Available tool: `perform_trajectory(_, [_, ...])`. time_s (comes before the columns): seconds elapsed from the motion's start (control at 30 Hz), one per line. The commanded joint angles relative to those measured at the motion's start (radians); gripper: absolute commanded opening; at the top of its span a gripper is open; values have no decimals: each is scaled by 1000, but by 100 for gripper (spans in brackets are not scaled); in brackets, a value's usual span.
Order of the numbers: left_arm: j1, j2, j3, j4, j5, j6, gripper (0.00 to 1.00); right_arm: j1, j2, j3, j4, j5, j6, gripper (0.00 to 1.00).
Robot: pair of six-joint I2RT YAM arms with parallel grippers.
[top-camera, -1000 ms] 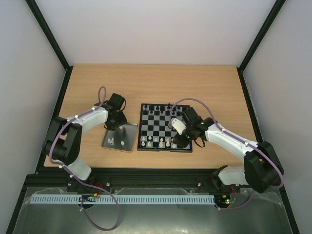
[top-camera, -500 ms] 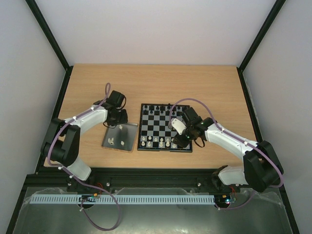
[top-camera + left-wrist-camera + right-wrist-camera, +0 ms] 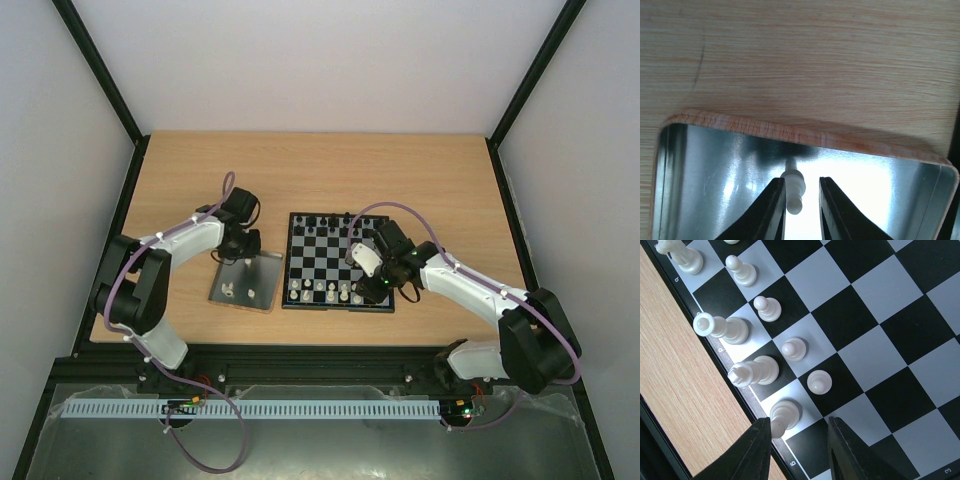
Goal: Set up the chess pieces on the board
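In the left wrist view a white pawn [image 3: 794, 192] stands in the shiny metal tray [image 3: 715, 170]. My left gripper [image 3: 802, 182] straddles it, open by a narrow gap. The pawn touches the left finger, and light shows between it and the right finger. Seen from above, this gripper [image 3: 243, 257] is at the tray's far edge. My right gripper [image 3: 799, 440] hangs open over the board [image 3: 880, 330] near its rim. A white bishop-like piece [image 3: 784, 416] stands just beside its left finger. Several white pieces, such as a tall one [image 3: 752, 372] and a pawn [image 3: 819, 382], fill the two rows nearest the rim.
The tray [image 3: 262, 268] lies left of the board [image 3: 287, 262] and holds a few more white pieces [image 3: 229, 291]. Black pieces [image 3: 330, 220] line the board's far rows. Bare wooden tabletop [image 3: 320, 170] stretches behind both, with black frame posts at the sides.
My left gripper's jaws have drawn in around the pawn in the tray, and that wrist has shifted slightly. The right arm has stayed where it was.
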State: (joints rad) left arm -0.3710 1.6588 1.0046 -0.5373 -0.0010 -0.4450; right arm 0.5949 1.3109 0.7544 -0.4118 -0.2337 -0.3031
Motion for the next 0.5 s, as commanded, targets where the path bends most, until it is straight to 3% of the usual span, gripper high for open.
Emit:
perform_trajectory(0.0, [-3, 37, 7, -34, 1, 22, 17, -4, 16, -14, -7, 5, -7, 34])
perform_trajectory(0.23, [-3, 54, 3, -27, 16, 26, 14, -5, 16, -15, -7, 5, -7, 34])
perform_trajectory(0.4, [-3, 53, -2, -30, 22, 33, 2, -4, 17, -15, -8, 5, -7, 34])
perform_trajectory(0.47, [-3, 45, 4, -42, 30, 42, 2, -5, 16, -16, -7, 7, -7, 34])
